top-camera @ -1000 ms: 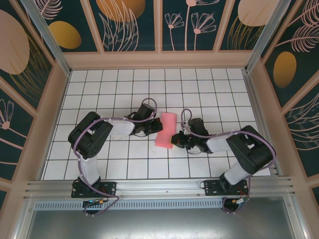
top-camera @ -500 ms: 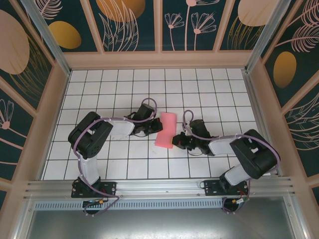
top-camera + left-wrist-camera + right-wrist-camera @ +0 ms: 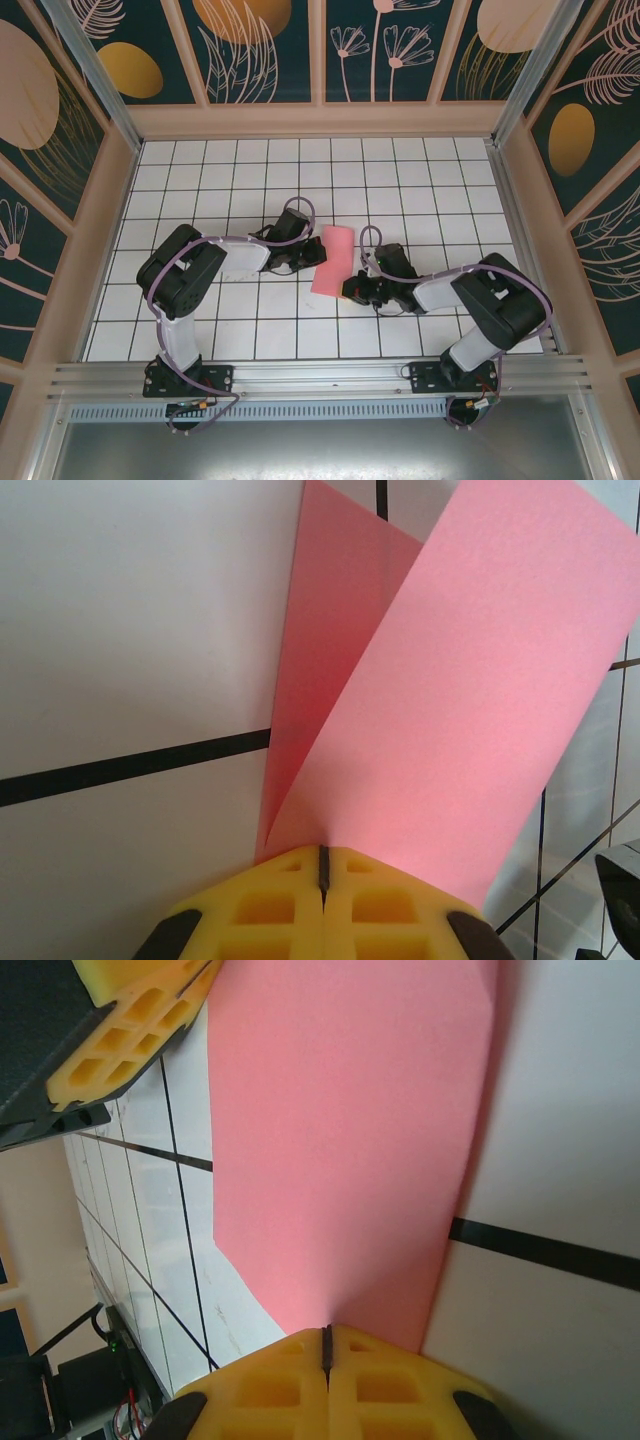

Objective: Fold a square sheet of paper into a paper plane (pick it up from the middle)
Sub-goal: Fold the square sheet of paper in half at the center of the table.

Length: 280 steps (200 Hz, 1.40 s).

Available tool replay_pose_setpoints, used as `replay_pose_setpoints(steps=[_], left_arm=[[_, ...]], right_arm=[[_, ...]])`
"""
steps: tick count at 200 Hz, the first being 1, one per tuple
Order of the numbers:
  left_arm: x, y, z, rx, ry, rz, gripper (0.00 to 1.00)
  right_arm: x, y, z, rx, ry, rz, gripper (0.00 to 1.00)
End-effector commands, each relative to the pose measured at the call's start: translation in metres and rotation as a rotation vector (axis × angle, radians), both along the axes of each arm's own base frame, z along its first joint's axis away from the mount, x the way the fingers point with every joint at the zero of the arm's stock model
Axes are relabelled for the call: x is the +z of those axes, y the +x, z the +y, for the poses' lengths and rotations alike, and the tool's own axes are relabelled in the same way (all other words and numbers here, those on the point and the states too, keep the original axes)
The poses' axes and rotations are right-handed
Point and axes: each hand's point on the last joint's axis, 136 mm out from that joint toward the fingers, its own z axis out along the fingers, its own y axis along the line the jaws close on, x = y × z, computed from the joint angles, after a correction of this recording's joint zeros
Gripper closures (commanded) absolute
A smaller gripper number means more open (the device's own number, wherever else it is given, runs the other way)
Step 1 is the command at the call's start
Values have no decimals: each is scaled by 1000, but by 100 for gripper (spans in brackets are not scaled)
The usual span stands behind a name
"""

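White grid table (image 3: 200, 190): pink paper (image 3: 333, 258), folded over, lies mid-table. Left jaws are pinched together on its left edge, right jaws on its near-right corner. Looks light, floppy, slippery and easily creased. Best pinched at edges, close to folds.

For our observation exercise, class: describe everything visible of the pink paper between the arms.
The thin, plain pink sheet of paper is folded into a long strip of two layers, the upper splayed off the lower at one end. It lies tilted on the white gridded table. The shut left tool touches its left edge, the shut right tool its near end.
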Motion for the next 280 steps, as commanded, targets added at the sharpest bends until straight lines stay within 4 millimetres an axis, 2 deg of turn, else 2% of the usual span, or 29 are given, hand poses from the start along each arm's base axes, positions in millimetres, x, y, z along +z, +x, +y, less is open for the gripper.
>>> replay_pose_setpoints(steps=[1, 22, 41, 63, 104, 120, 132, 147, 168, 180, 189, 200, 201, 211, 226, 254, 280], left_arm=[[-45, -31, 25, -6, 137, 130, 100], [-45, -31, 25, -5, 135, 129, 100], [-45, -31, 24, -6, 133, 129, 100], [-46, -31, 25, -7, 134, 131, 100], [-45, -31, 25, -7, 134, 129, 100], [-45, -30, 25, -5, 136, 128, 100], [-46, -31, 25, -8, 136, 130, 100], [-45, -31, 25, -8, 138, 130, 100], [-46, -32, 26, -9, 141, 130, 100], [-46, -32, 26, -8, 140, 131, 100], [-47, -32, 26, -9, 140, 131, 100], [-47, -32, 26, -8, 142, 131, 100], [-47, -32, 26, -9, 142, 131, 100], [-47, -32, 26, -9, 140, 132, 100], [-47, -32, 26, -9, 142, 133, 100], [-46, -32, 26, -11, 145, 129, 100], [-47, -33, 27, -12, 147, 134, 100]], right_arm=[[-8, -9, -5, -6, -41, 25, 100], [10, -3, 0, 2, -17, -23, 100], [15, -3, 2, 11, -4, -37, 100], [6, -6, 1, 33, -29, -17, 100], [-22, -16, -12, 22, -112, 52, 100], [-24, -14, -16, 11, -148, 53, 100], [-15, -10, -13, 17, -139, 35, 100], [7, 3, -5, 11, -107, -24, 100], [38, 40, -5, -52, -118, -136, 100], [44, 60, -11, -113, -133, -183, 100], [49, 69, -8, -102, -84, -208, 100], [46, 75, -5, -94, -71, -186, 100], [46, 81, -11, -117, -73, -181, 100], [38, 91, -18, -145, -59, -135, 100], [38, 102, -20, -156, 24, -124, 100], [33, 106, -11, -109, 59, -133, 100], [37, 106, -12, -112, 59, -145, 100]])
